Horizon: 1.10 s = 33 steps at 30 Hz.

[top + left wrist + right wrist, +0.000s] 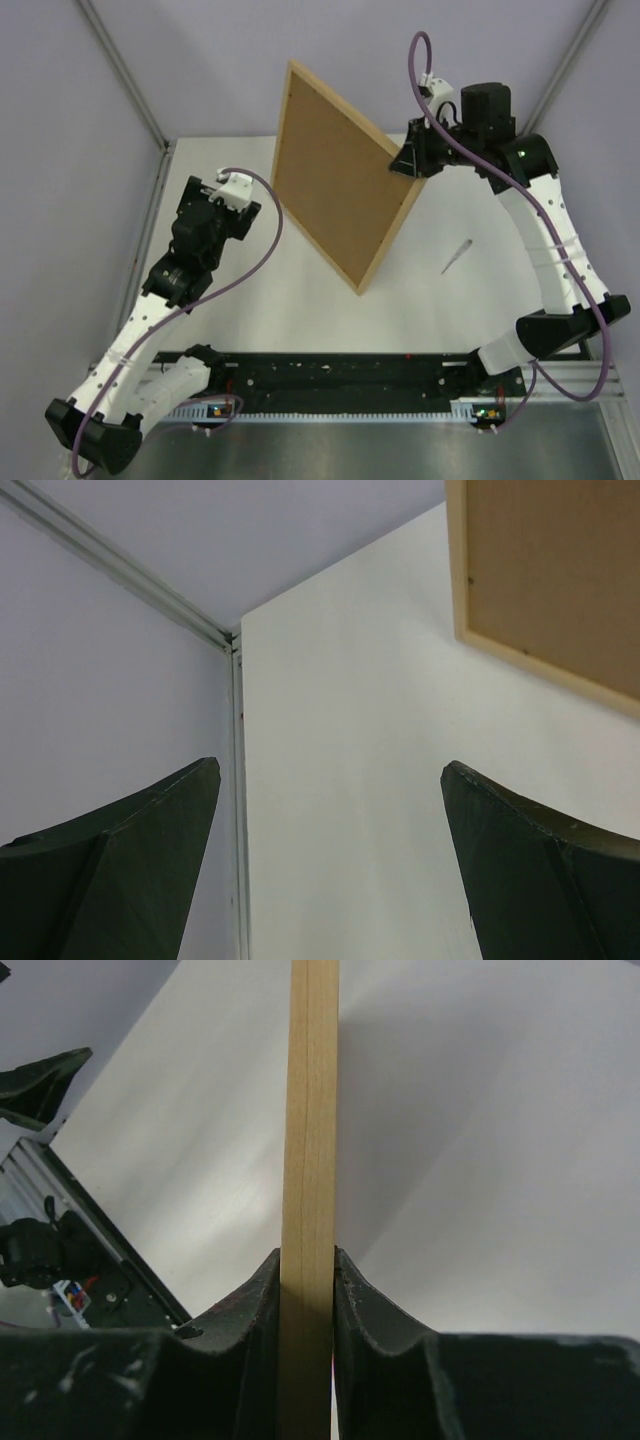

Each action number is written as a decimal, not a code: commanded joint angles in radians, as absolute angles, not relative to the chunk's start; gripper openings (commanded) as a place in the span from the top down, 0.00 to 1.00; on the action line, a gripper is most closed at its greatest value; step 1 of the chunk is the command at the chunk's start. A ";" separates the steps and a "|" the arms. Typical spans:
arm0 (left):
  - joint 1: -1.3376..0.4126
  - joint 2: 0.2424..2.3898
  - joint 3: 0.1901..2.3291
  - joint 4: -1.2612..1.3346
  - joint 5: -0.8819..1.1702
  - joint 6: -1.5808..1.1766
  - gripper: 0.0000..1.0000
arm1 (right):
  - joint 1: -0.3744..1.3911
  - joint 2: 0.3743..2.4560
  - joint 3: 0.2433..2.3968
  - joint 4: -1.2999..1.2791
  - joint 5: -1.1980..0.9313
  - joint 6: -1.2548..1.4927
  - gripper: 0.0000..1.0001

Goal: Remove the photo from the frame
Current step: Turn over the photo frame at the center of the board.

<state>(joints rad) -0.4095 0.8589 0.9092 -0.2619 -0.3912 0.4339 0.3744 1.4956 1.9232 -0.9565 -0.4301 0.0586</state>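
My right gripper [308,1285] clamps the frame [310,1110] by its wooden edge, holding it tilted at upper centre. My left gripper [330,770] stands wide open. I judge the frame rigid and light; grip wood only. The photo is presumably behind the backing board [330,190].

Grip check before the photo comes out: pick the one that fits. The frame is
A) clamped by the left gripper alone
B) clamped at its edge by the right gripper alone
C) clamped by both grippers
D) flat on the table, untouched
B: the right gripper is shut on the wooden edge of the frame, while the left gripper hangs open, apart from it.
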 commanded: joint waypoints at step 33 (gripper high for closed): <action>-0.310 0.946 0.703 -0.195 -0.235 0.379 0.01 | 0.005 1.518 0.969 -0.282 -0.822 0.117 1.00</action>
<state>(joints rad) -0.3393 0.9329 0.7151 -0.2565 -0.2920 0.4133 0.0563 1.4208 0.9890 -0.3550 -0.7132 0.2527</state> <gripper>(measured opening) 0.987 0.211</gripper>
